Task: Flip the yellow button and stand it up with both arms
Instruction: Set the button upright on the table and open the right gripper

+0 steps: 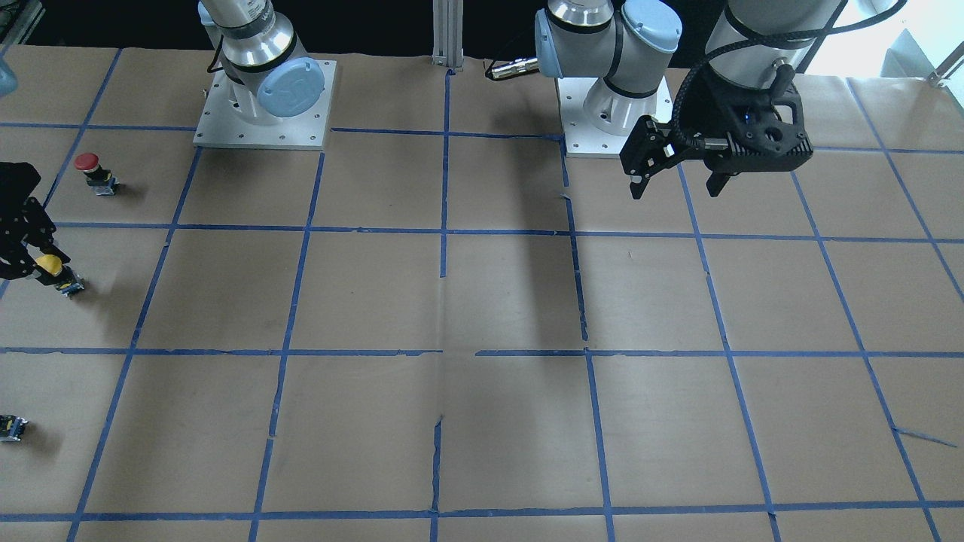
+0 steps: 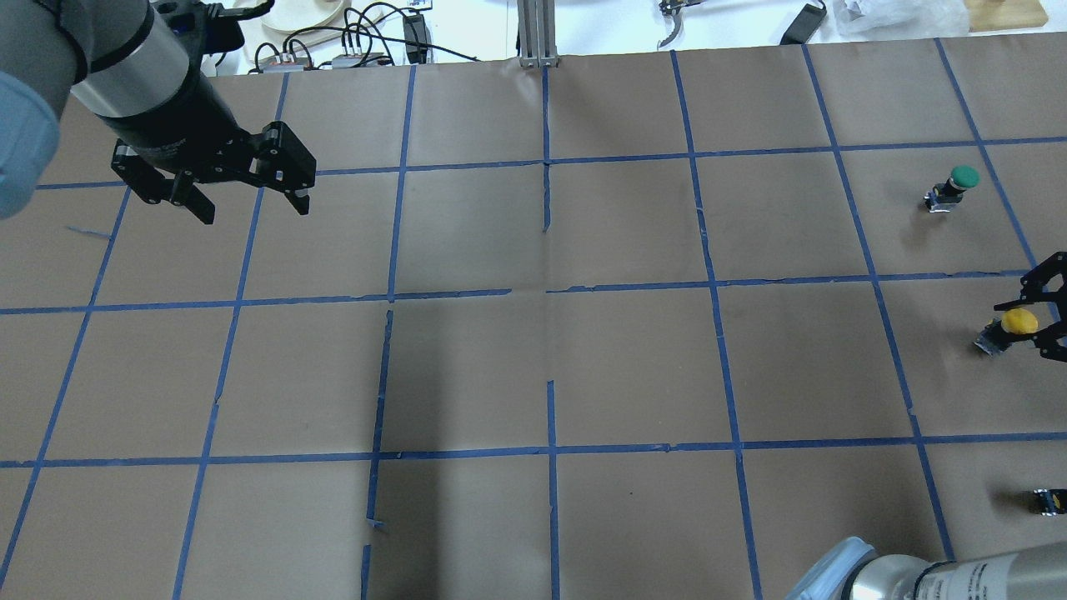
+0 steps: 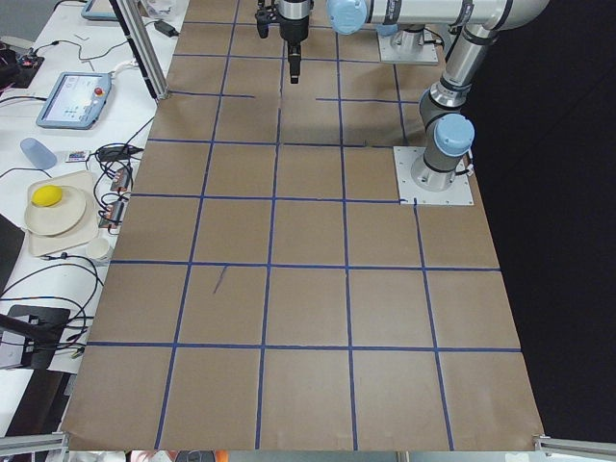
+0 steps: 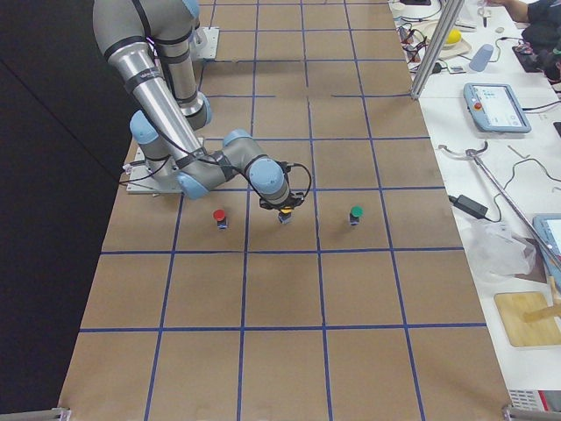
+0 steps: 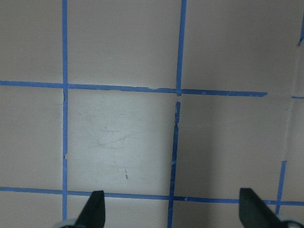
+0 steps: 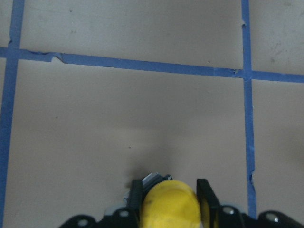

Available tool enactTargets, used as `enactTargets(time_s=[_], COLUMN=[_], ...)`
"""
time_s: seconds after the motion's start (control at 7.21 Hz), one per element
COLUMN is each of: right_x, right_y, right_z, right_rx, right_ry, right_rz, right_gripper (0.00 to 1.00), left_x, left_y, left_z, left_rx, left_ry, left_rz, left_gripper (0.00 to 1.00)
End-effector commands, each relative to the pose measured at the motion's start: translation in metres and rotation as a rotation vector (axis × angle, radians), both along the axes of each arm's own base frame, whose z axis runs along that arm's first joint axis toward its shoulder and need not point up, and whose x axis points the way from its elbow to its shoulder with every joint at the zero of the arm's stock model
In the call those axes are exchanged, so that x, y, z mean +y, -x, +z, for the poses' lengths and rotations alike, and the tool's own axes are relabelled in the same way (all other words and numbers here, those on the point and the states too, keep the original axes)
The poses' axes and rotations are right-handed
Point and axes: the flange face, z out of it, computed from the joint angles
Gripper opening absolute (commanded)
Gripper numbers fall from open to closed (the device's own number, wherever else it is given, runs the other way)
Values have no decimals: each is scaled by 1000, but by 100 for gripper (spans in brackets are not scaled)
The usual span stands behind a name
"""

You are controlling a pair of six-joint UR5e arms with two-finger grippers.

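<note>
Over on the left of the overhead view, the left gripper [image 2: 252,212] is parked high above the table [image 2: 533,367] with its fingers spread wide and nothing between them. Only bare paper and blue tape lines are seen from its wrist camera, so no part in the job is being played by that arm right now.

Nothing of the task is found across the middle squares.

Way over on the right, a green button [image 2: 964,176] is standing on its own. Just below it, the yellow button [image 2: 1019,321] is pinched by the right gripper [image 2: 1024,327]. In the right wrist view the fingers [image 6: 204,197] are pressed against both sides of the yellow cap, with the dark body seen beyond it toward the paper. So the cap looks to be uppermost and the base down at the table, though whether it's truly upright or a bit tilted can't be told.

Further down, a red button is left standing alone.

Progress, as a guess: the button seems gripped in roughly a standing pose, so release and a stability check are probably what's left. No two-arm hand-off is shown here.
</note>
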Motion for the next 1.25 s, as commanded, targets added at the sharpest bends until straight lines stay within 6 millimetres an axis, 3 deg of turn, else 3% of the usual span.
enactTargets(time_s=[0.0,0.14,0.28,0.55,0.69,0.83,1.11], right_x=[1,0,-2,-11,-20,-34,-58], right_y=[2,3,2,7,-10,-23,-81], right_z=[-8,-5,4,46,68,106,171], right_rx=[-23,-30,-10,9,-40,-18,-38], right_ry=[-13,-25,-29,-59,-140,-158,-258], right_rz=[-19,-100,-118,-217,-270,-333,-459], right_gripper=[38,99,100,100,100,100,100], left_x=[6,6,2,5,5,5,6], left_y=[-3,-7,-7,-5,-5,-5,-5], left_z=[23,26,23,28,28,28,28], left_rx=[-7,5,1,48,45,44,44], left_ry=[35,21,13,25,25,26,25], left_rz=[-1,7,6,5,4,4,4], left_gripper=[100,100,100,100,100,100,100])
